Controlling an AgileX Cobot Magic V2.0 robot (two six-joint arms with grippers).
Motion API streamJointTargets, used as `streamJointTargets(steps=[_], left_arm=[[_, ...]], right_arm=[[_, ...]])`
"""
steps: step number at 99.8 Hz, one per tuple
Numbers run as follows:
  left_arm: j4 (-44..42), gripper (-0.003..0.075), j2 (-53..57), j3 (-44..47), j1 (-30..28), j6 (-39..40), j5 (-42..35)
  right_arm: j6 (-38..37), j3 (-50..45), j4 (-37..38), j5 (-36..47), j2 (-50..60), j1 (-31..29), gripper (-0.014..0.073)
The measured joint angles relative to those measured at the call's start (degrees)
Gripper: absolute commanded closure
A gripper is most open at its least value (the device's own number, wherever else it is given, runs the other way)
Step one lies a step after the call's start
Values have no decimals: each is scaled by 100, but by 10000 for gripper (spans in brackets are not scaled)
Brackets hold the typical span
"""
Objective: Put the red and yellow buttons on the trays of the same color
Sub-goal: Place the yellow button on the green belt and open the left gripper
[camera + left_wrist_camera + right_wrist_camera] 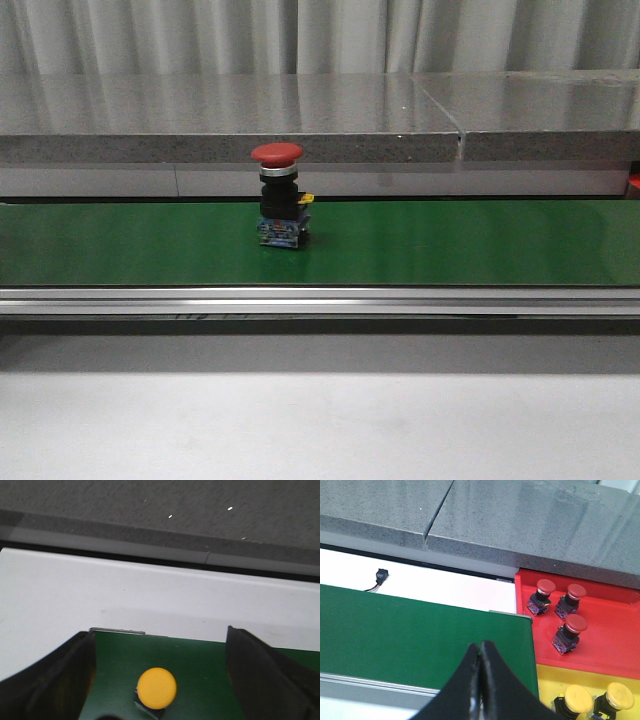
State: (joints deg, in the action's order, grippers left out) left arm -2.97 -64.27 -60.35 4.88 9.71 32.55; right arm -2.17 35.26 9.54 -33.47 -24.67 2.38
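A red button (278,195) stands upright on the green belt (450,245), left of centre in the front view; neither gripper shows there. In the left wrist view a yellow button (156,688) sits on the belt (200,665) between the wide-apart fingers (50,680) of my open left gripper (160,640), touching neither. My right gripper (481,647) is shut on nothing above the belt's end (420,630). Beside it lie a red tray (615,645) holding three red buttons (570,632) and a yellow tray (547,680) holding two yellow buttons (576,700).
A grey stone ledge (300,120) runs behind the belt, and a metal rail (320,300) lines its front edge. A small black connector with a wire (380,575) lies on the white surface behind the belt. White tabletop (320,430) fills the foreground.
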Motion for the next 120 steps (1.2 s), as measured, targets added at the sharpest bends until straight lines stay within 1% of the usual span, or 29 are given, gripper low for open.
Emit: streamJointTargets(steps=[22,39,46,53,62,74,86,88,113,120], left_arm=[[9,186,1237,721,556,0,-9],[9,188,2264,1573,655,0,-9],[9,210,2706,1937,655,0,-9],[9,259,3148,2288,655,0,-9],[9,355,3702,2673,655,0,3],[20,522,4350,3131,655,0,25],[43,716,4817,3399,655,0,38],[43,736,4873,3434,655,0,38],[109,739,5067,3608,655,0,51],[178,739,5067,3609,655,0,51]], right_arm=[[0,0,0,0,0,0,662],[0,0,0,0,0,0,662],[0,0,0,0,0,0,662],[0,0,0,0,0,0,662],[0,0,0,0,0,0,662],[0,0,0,0,0,0,662],[0,0,0,0,0,0,662],[0,0,0,0,0,0,662],[0,0,0,12,0,0,657],[0,0,0,21,0,0,623]])
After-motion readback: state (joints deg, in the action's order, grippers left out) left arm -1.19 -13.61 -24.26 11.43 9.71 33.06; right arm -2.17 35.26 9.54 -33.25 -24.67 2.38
